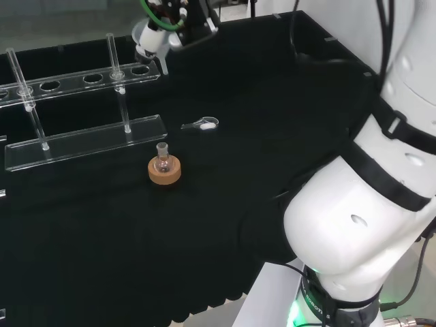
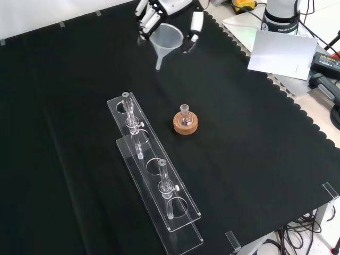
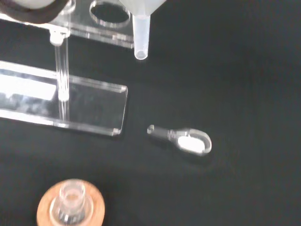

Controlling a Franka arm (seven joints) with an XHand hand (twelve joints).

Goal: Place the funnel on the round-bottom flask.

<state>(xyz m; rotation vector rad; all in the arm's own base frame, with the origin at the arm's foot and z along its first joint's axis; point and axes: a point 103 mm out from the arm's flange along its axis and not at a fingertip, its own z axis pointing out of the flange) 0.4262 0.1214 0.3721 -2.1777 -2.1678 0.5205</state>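
Front view: black-and-white robot hand [image 2: 159, 13] at far edge of black cloth [image 2: 255, 159], fingers curled round translucent white plastic funnel [image 2: 164, 40], lifted off cloth, spout down. Small clear glass round-bottom flask [image 2: 184, 118] upright on cork ring stand [image 2: 185, 125], nearer, well apart from funnel. Clear acrylic rack [image 2: 154, 170] just left of flask. Wrist view: small clear scoop [image 3: 186, 139] lies right of funnel spout and flask.
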